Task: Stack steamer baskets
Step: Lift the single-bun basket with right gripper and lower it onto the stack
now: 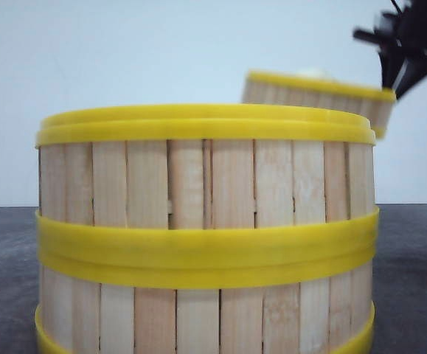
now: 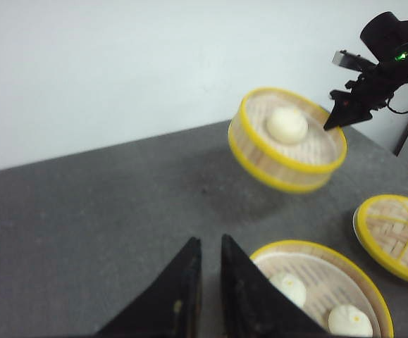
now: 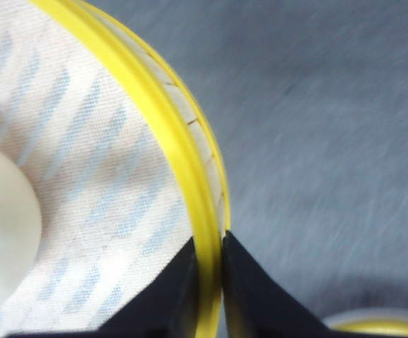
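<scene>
Right gripper is clamped on the rim of a steamer basket: one finger inside the yellow ring, one outside, wall pinched between them. That lifted basket hangs tilted in the air, clear of the grey tabletop, with one white bun inside.

Left gripper holds nothing; its fingers are nearly together with a thin gap, above bare tabletop beside the stack.

Front view is filled by a two-high stack close to the camera; the lifted basket shows behind its upper right, contents barely visible.

Left wrist view adds what the front view hides: the stack's top basket holds two buns, and a steamer lid with a yellow strap across its top sits by the tabletop's right edge.

Right wrist view shows the grip point, bun edge, the basket's blue-striped inside, grey tabletop and another yellow rim at lower right.
</scene>
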Action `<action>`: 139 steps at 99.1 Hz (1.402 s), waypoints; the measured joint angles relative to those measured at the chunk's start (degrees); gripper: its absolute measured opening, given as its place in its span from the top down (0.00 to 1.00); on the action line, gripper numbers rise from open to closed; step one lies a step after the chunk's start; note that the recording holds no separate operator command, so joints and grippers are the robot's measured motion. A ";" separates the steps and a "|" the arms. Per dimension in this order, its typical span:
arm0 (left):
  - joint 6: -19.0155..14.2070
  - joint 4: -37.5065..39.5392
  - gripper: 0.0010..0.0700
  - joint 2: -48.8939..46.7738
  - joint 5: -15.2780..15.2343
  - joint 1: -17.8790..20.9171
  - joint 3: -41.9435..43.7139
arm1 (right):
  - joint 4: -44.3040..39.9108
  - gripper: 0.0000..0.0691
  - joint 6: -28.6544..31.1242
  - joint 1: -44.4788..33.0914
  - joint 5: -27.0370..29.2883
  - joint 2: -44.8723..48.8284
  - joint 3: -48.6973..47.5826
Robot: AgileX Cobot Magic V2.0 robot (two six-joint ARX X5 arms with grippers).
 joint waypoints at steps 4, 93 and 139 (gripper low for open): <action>0.00 0.50 0.98 0.00 -0.02 0.00 0.00 | -0.04 0.96 -1.44 1.38 0.57 -0.02 0.98; -0.04 -4.59 0.98 -2.34 0.42 0.00 0.00 | -0.20 0.96 -1.86 25.11 5.25 -20.72 -25.14; -0.22 -5.68 0.98 -2.80 0.74 0.00 0.00 | -0.20 0.96 -0.87 28.48 7.63 -19.56 -32.04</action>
